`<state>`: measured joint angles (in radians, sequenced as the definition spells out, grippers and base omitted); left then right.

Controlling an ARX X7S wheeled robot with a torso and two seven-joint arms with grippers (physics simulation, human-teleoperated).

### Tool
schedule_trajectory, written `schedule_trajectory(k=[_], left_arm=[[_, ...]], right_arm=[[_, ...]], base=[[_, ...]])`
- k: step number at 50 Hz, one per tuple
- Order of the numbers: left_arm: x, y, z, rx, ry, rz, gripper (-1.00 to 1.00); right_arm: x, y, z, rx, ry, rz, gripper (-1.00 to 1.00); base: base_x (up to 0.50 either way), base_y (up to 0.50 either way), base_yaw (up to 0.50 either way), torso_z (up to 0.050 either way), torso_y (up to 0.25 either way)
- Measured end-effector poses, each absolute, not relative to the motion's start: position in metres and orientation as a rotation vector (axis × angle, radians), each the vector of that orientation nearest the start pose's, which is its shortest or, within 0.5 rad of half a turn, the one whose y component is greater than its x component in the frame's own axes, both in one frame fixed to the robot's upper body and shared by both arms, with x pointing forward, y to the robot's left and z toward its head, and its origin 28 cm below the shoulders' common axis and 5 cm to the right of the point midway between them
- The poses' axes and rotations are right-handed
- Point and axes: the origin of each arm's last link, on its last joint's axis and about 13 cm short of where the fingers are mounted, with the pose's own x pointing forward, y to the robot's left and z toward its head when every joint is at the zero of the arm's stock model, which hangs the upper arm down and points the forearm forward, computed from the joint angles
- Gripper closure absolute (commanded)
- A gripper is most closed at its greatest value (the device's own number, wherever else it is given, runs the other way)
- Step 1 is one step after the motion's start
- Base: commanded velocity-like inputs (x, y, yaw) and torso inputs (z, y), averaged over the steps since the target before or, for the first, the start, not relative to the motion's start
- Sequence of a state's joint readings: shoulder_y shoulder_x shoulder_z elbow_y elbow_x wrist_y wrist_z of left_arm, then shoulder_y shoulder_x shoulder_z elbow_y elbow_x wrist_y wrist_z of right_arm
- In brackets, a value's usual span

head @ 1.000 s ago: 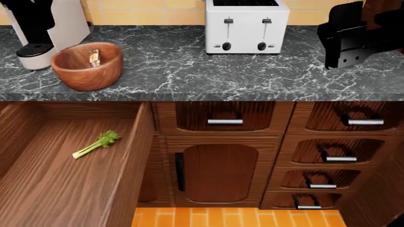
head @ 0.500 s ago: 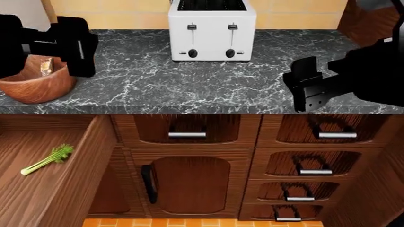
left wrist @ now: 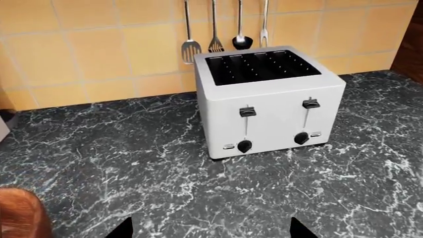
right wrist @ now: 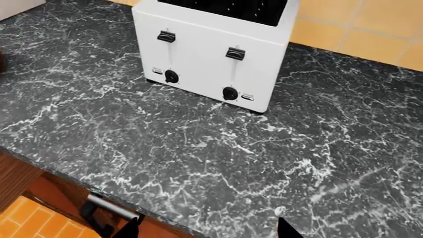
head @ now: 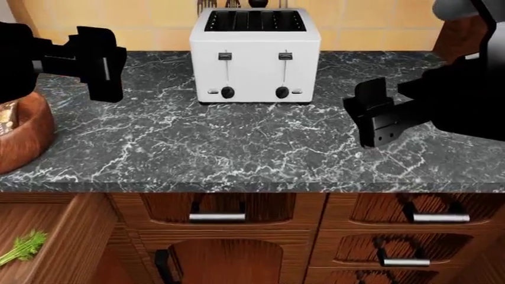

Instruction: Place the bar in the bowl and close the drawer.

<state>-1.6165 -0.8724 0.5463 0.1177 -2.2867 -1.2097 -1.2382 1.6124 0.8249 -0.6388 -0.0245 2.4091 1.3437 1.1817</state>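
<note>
The reddish-brown wooden bowl (head: 22, 139) stands on the counter, cut by the head view's left edge. A sliver of the bar (head: 6, 112) shows inside it. The bowl's rim (left wrist: 20, 215) also shows in a corner of the left wrist view. My left gripper (head: 99, 62) hovers open over the counter just right of the bowl, nothing between its fingers (left wrist: 211, 231). My right gripper (head: 371, 121) hangs open and empty over the counter's right part, near its front edge (right wrist: 208, 229). The drawer (head: 79, 236) stands pulled out at the lower left.
A white four-slot toaster (head: 254, 56) stands at the back of the dark marble counter (head: 236, 148). Utensils (left wrist: 215, 27) hang on the tiled wall behind it. A celery stalk (head: 23, 247) lies in the drawer. Small drawers with silver handles (head: 217, 217) sit below the counter.
The head view has swung right and up, so the bowl and drawer slid towards the left edge. The left gripper came in beside the bowl; the right gripper dropped lower and leftwards.
</note>
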Motion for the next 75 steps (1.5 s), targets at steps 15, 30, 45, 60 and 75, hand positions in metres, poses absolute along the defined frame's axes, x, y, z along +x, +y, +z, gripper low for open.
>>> schedule_trajectory(k=[15, 30, 45, 60, 75], left_arm=[[0.203, 0.268, 0.384, 0.073, 0.244, -0.150, -1.00], [0.201, 0.268, 0.385, 0.075, 0.241, -0.148, -1.00], [0.200, 0.269, 0.385, 0.076, 0.242, -0.145, -1.00], [0.200, 0.269, 0.383, 0.078, 0.248, -0.142, -1.00], [0.208, 0.275, 0.366, 0.067, 0.301, -0.112, -1.00]], right_arm=[[0.216, -0.156, 0.371, -0.106, 0.459, 0.305, -1.00], [0.215, -0.150, 0.368, -0.203, 0.462, 0.231, -1.00], [0.214, -0.144, 0.363, -0.285, 0.466, 0.208, -1.00], [0.214, -0.137, 0.360, -0.350, 0.480, 0.202, -1.00], [0.221, -0.127, 0.352, -0.413, 0.513, 0.234, -1.00]], base=[[0.00, 0.00, 0.29, 0.000, 0.000], [0.00, 0.00, 0.50, 0.000, 0.000], [0.00, 0.00, 0.50, 0.000, 0.000], [0.00, 0.00, 0.50, 0.000, 0.000], [0.00, 0.00, 0.50, 0.000, 0.000]])
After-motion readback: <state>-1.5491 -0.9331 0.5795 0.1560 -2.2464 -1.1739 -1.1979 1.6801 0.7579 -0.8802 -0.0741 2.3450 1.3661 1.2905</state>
